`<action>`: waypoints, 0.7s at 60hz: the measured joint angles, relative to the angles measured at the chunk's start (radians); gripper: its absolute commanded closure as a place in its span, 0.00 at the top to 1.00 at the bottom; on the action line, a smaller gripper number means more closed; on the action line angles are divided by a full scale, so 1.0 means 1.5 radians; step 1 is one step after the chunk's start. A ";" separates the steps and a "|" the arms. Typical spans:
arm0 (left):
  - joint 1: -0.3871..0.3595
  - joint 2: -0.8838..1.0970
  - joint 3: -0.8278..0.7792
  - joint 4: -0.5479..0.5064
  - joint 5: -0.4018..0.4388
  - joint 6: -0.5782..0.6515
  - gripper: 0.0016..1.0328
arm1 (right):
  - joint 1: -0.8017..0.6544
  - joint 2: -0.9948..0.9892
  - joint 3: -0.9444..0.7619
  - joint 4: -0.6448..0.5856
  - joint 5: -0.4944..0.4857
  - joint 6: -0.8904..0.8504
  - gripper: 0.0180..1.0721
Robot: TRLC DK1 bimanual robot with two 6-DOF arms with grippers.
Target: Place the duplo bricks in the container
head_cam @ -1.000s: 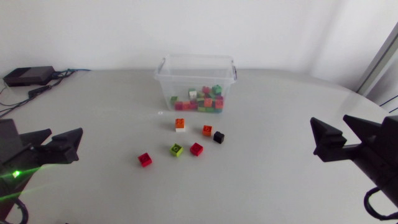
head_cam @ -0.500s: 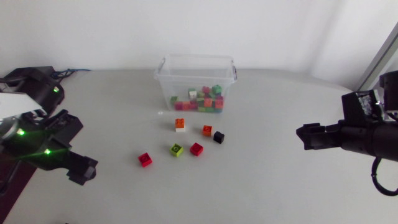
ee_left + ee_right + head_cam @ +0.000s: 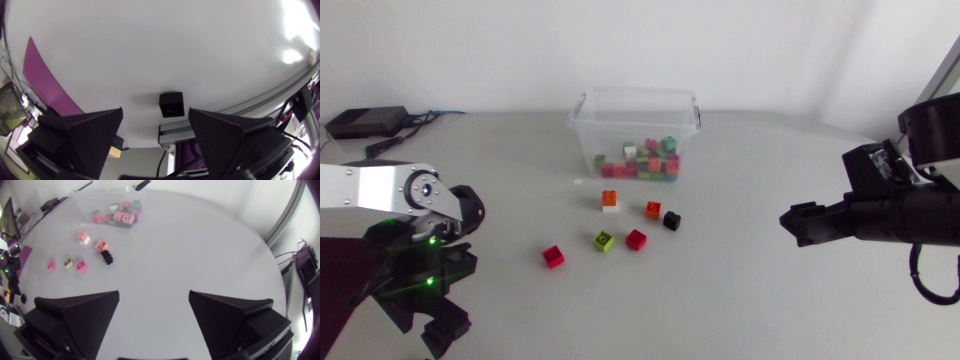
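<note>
Where the surface point(image 3: 770, 310) lies nearest us, our left arm point(image 3: 380, 188) is folded down by the left edge, and the left jaws stand wide apart with nothing between them. By the right edge our right arm point(image 3: 910, 215) hangs low over the surface, pointing toward the middle. The right jaws are spread open too, empty, and well apart from every brick.

Six loose bricks lie in the middle of the surface, ahead of the right jaws. Nearest and furthest left is a red brick point(image 3: 553, 256). Beyond it a lime brick point(image 3: 604, 240) and a second red brick point(image 3: 636, 238) sit side by side, near each other but apart. Further on and to the right is a black brick point(image 3: 671, 220), with an orange brick point(image 3: 653, 209) just beside it; we cannot tell whether those two touch. Furthest of the six is an orange-and-white brick point(image 3: 609, 200), orange above, white below.

Toward the far edge, just beyond the loose ones, stands the clear container point(image 3: 588, 125), upright and open at the top. Inside it a heap of bricks point(image 3: 645, 160) in pink, green, red and white is gathered toward its near right side. At the far left corner sits a black box point(image 3: 365, 122).
</note>
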 measured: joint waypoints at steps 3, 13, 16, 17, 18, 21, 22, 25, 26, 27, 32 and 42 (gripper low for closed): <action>-0.009 0.029 0.000 -0.003 0.006 0.000 0.84 | 0.000 0.001 0.000 0.002 0.000 0.000 0.95; -0.038 0.116 0.000 0.006 0.046 -0.016 0.82 | 0.000 0.001 0.000 0.002 0.000 -0.002 0.95; -0.040 0.143 0.000 0.019 0.058 -0.022 0.80 | 0.000 0.001 0.000 0.003 0.000 -0.002 0.95; -0.040 0.150 0.000 0.023 0.059 -0.024 0.79 | 0.000 0.001 0.000 0.003 0.000 -0.002 0.95; -0.040 0.155 0.000 0.026 0.061 -0.024 0.77 | 0.000 0.001 0.000 0.003 0.000 -0.002 0.95; -0.036 0.171 0.000 0.037 0.063 -0.032 0.72 | 0.000 0.001 0.001 0.004 0.000 -0.002 0.95; -0.033 0.176 0.000 0.042 0.063 -0.033 0.69 | 0.000 0.001 0.001 0.004 0.000 -0.002 0.95; -0.020 0.189 -0.001 0.054 0.063 -0.036 0.63 | 0.000 0.001 0.001 0.004 0.000 -0.002 0.95; -0.015 0.191 -0.001 0.057 0.063 -0.036 0.60 | 0.000 0.001 0.001 0.004 0.000 -0.002 0.95; -0.008 0.194 -0.002 0.060 0.063 -0.036 0.58 | 0.000 0.001 0.001 0.004 0.000 -0.002 0.95; 0.017 0.197 -0.008 0.065 0.063 -0.038 0.47 | 0.000 0.001 0.001 0.004 0.000 -0.002 0.95; 0.027 0.197 -0.012 0.063 0.059 -0.038 0.41 | 0.010 0.001 0.001 0.009 0.000 -0.002 0.95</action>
